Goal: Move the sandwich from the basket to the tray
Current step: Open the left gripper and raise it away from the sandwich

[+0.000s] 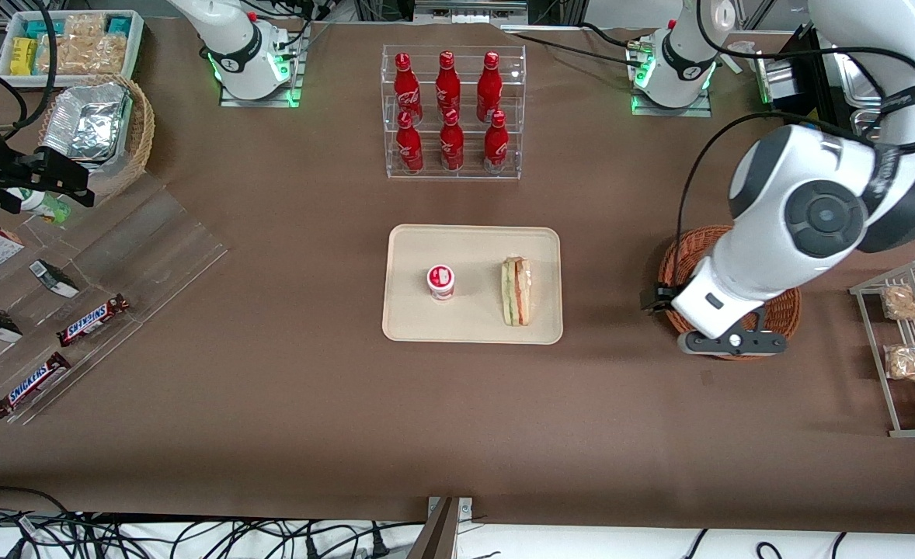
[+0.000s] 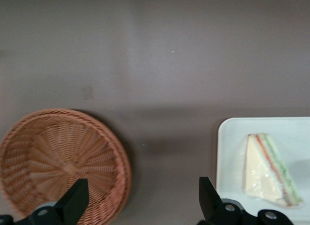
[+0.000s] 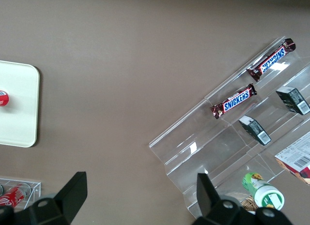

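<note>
The sandwich [image 1: 516,291] lies on the cream tray [image 1: 426,326], on the side nearest the working arm. It also shows in the left wrist view [image 2: 269,169], wrapped, with green and orange layers, on the tray [image 2: 232,138]. The reddish-brown wicker basket [image 1: 687,248] stands toward the working arm's end of the table and is partly covered by the arm. In the left wrist view the basket [image 2: 58,157] is empty. My left gripper [image 1: 725,338] hangs above the basket's near rim. It is open and empty [image 2: 143,198], one finger over the basket, the other near the tray's edge.
A small red-and-white cup [image 1: 440,281] stands on the tray beside the sandwich. A clear rack of red bottles [image 1: 452,112] stands farther from the front camera. A wire rack of bagged snacks [image 1: 912,341] is beside the basket. A clear display with Snickers bars [image 1: 92,320] lies toward the parked arm's end.
</note>
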You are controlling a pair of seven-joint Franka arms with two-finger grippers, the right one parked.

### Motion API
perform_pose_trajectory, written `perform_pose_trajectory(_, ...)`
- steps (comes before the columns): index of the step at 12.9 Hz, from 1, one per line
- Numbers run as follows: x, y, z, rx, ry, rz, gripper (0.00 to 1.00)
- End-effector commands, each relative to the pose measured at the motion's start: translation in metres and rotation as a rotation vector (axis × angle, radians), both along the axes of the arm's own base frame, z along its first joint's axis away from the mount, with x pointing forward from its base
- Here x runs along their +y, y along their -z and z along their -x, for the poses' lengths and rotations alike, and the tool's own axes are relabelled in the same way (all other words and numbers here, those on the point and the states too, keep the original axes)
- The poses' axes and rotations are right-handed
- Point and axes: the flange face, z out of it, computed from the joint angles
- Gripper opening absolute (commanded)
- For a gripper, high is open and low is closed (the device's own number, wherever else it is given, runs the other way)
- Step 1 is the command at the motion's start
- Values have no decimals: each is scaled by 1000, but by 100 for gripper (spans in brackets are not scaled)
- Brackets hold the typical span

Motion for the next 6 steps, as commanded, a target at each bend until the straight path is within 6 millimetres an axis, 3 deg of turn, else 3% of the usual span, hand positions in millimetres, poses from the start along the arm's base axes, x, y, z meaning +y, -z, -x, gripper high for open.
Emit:
perform_pose_trajectory(1,40,-15,-5,44,75,31,100)
perform_pose_trajectory(4,85,-16,-12,65,117,18,100)
perform_pose_trajectory(6,93,-15,-13,71,142,32,100)
